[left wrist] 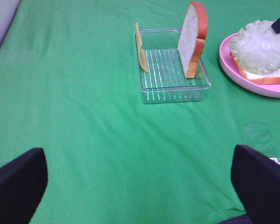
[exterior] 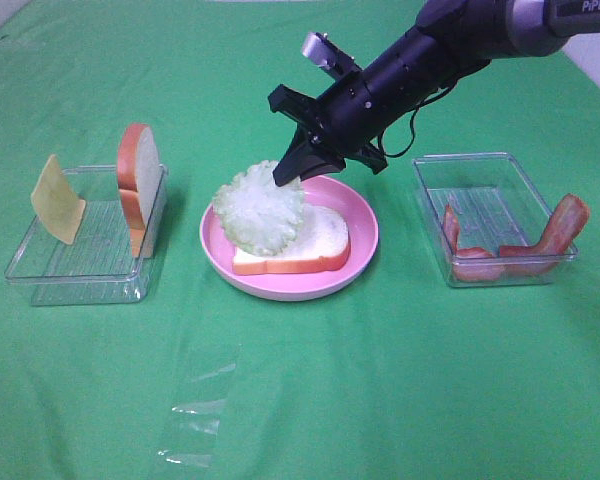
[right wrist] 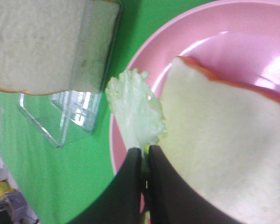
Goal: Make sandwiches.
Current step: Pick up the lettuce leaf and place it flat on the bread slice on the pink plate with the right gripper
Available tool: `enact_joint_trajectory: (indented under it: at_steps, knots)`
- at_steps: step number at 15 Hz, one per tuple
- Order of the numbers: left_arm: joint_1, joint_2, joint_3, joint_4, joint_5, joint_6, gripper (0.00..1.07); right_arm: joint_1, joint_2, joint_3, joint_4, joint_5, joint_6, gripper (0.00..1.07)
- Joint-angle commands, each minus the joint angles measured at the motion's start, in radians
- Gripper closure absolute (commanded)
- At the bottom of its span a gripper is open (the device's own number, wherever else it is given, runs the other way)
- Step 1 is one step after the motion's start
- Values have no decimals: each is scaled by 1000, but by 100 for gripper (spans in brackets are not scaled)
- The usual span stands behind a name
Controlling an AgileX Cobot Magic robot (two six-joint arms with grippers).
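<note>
Right tool (right wrist: 144, 151) pinches lettuce (exterior: 260, 210) (tilted), hiding bread slice (exterior: 320, 240) edge.

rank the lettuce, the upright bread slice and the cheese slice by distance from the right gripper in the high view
1. lettuce, pinched by the right gripper
2. upright bread slice, right end of the left tray
3. cheese slice, left end of that tray

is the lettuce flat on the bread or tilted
Tilted: the right tool pinches the lettuce by its edge, angled up off the bread slice.
</note>
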Motion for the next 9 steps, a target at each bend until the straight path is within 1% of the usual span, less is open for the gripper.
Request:
enact_joint_trajectory:
  at_steps: [1,2,6,7,8,9]
  knots:
    - [-2,-1,1,2,-4,1,7,0,1,-32,-132,1,61,107]
    - [-2,-1,1,2,-4,1,7,0,1,-33,-162,1,71,107]
    - [-2,-1,1,2,-4,1,7,0,1,-33,-171,-8,71,107]
    - [-2,-1,1,2,-4,1,7,0,-12,-40,-171,-7,75,69]
    - [-2,-1,1,2,-4,1,7,0,-12,-40,-171,-7,75,69]
    - [-2,-1,1,2,-4,1,7,0,-47,-43,-197,-7,67,12]
